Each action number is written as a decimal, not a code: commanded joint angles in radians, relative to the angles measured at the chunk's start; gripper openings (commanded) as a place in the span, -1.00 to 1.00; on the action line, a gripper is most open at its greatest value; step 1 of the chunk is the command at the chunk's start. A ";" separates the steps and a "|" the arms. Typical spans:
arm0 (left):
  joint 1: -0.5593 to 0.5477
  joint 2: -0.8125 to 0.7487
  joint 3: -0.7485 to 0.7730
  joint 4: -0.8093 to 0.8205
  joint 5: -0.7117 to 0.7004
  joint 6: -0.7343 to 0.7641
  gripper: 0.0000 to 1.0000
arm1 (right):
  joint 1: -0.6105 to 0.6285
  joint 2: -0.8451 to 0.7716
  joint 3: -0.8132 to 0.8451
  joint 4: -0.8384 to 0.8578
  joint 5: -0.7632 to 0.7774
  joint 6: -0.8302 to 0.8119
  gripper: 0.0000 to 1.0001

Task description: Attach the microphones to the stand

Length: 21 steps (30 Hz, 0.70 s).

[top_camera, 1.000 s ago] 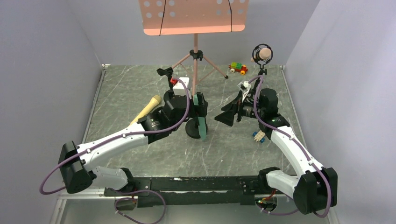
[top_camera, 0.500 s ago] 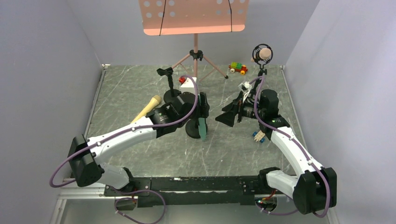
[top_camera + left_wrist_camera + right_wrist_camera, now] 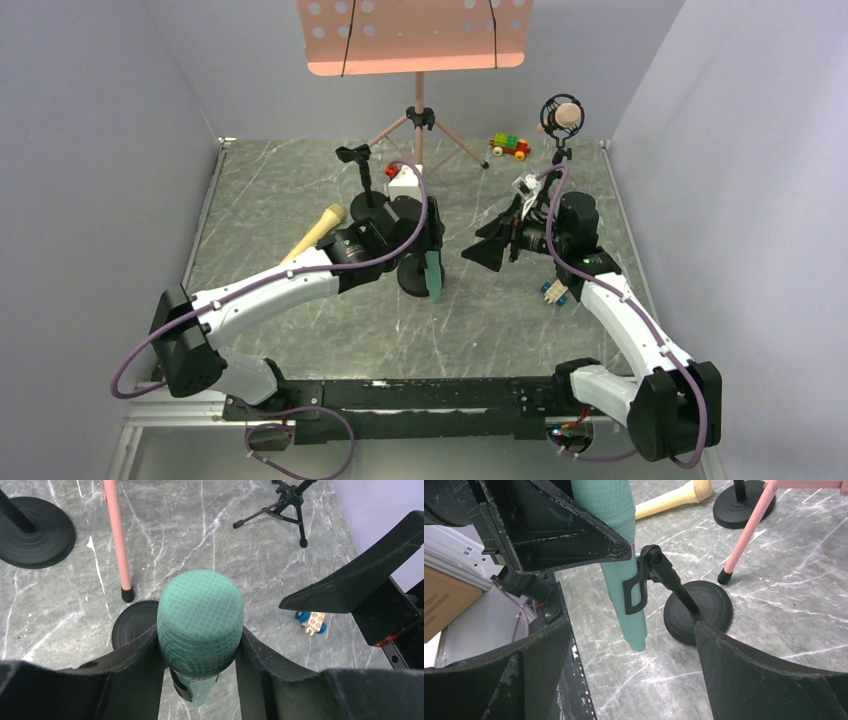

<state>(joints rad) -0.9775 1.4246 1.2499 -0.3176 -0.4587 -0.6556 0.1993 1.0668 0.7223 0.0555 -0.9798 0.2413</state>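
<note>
Teal microphone (image 3: pixel 200 615) between left gripper (image 3: pixel 200 647) jaws

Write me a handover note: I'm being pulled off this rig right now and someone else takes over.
Left gripper: closed on the head of the teal microphone, which stands in the clip of the near round-base stand.
Right gripper: open, empty, beside that stand.
Done: pink microphone sits in the tripod stand at back right; the teal one is in its clip.
Left: yellow microphone lies on the table at left; the empty clip stand has none.
</note>
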 commanded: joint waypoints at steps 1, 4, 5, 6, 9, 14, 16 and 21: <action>0.002 -0.001 -0.022 0.035 0.028 -0.001 -0.62 | -0.005 -0.015 -0.006 0.056 -0.035 0.010 0.98; 0.002 -0.003 -0.040 0.046 0.042 0.000 -0.70 | -0.005 -0.014 -0.006 0.058 -0.037 0.011 0.98; 0.002 -0.003 -0.046 0.050 0.048 0.002 -0.74 | -0.006 -0.014 -0.006 0.058 -0.037 0.012 0.98; 0.001 -0.003 -0.050 0.051 0.054 0.005 -0.79 | -0.006 -0.013 -0.007 0.059 -0.037 0.013 0.98; -0.001 -0.004 -0.066 0.054 0.068 0.010 -0.90 | -0.005 -0.011 -0.006 0.060 -0.039 0.014 0.98; -0.004 -0.011 -0.089 0.058 0.074 0.013 -0.92 | -0.004 -0.008 -0.006 0.063 -0.040 0.018 0.98; -0.004 -0.017 -0.088 0.061 0.072 0.017 -0.81 | -0.004 -0.008 -0.005 0.061 -0.044 0.015 0.98; -0.002 -0.036 -0.012 0.037 0.047 0.032 0.64 | -0.005 -0.013 -0.004 0.041 -0.059 -0.028 0.99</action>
<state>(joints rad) -0.9764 1.4162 1.1828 -0.2413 -0.4229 -0.6407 0.1978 1.0668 0.7166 0.0624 -1.0039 0.2531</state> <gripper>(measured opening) 0.661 0.991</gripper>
